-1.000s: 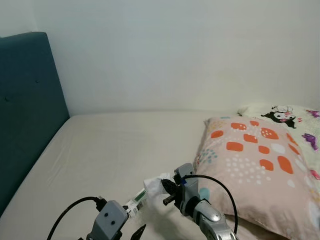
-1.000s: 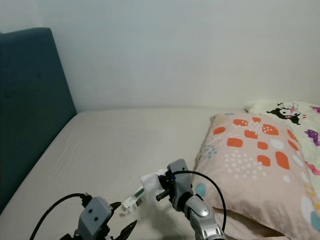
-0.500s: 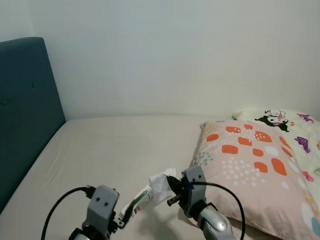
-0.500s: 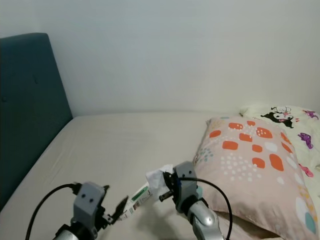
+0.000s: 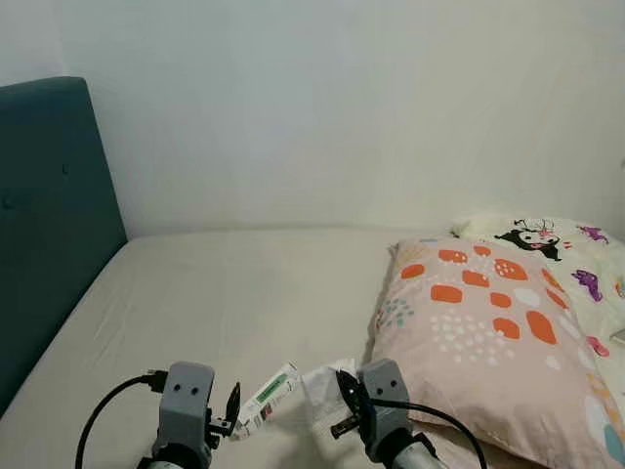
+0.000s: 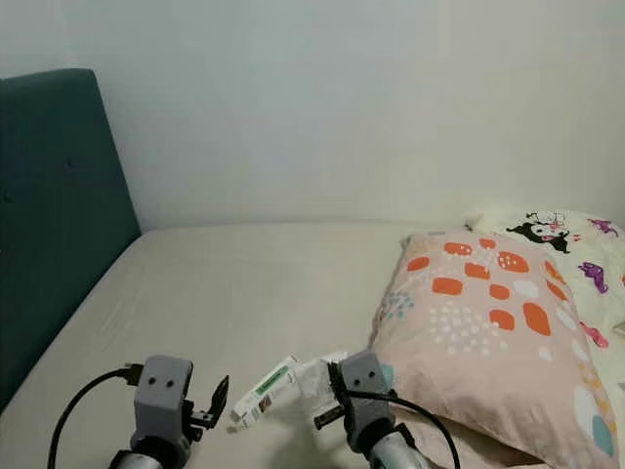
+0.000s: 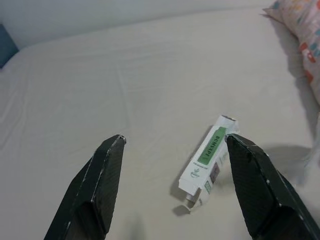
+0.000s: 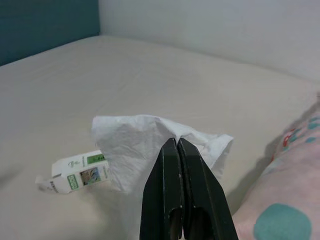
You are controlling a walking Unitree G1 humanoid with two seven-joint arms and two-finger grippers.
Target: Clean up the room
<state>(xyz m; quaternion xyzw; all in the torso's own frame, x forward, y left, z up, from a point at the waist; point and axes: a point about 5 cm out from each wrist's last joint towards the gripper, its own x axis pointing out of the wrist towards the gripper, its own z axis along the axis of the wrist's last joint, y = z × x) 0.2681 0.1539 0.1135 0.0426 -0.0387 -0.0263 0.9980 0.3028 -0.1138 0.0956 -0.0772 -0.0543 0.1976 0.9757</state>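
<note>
A wide bed [image 5: 225, 283] with a plain beige sheet takes up most of the room before the robot, running back to a pale wall [image 5: 342, 107]. Along its left side stands a dark teal padded headboard [image 5: 49, 215]. On the right lies a pink pillow [image 5: 479, 332] patterned with orange patches and white dots, and beyond it, at the far right, a cream quilt [image 5: 557, 244] printed with cartoon figures.

At the near edge, the left gripper [image 7: 172, 187] hovers low over the sheet with its two black fingers [image 7: 102, 185] spread wide apart, holding nothing. Between and just beyond them lies a small white carton with a green label [image 7: 207, 160], flat on the sheet, one end flap open; it lies near the middle of the bed's near part, just left of the pillow.

The right gripper [image 8: 177, 165] is just to the right of the carton, its fingers pressed together on a crumpled white tissue [image 8: 145, 145], which it holds pinched just above the sheet. The tissue hangs right beside the carton's far end and close to the pillow's near left corner.
</note>
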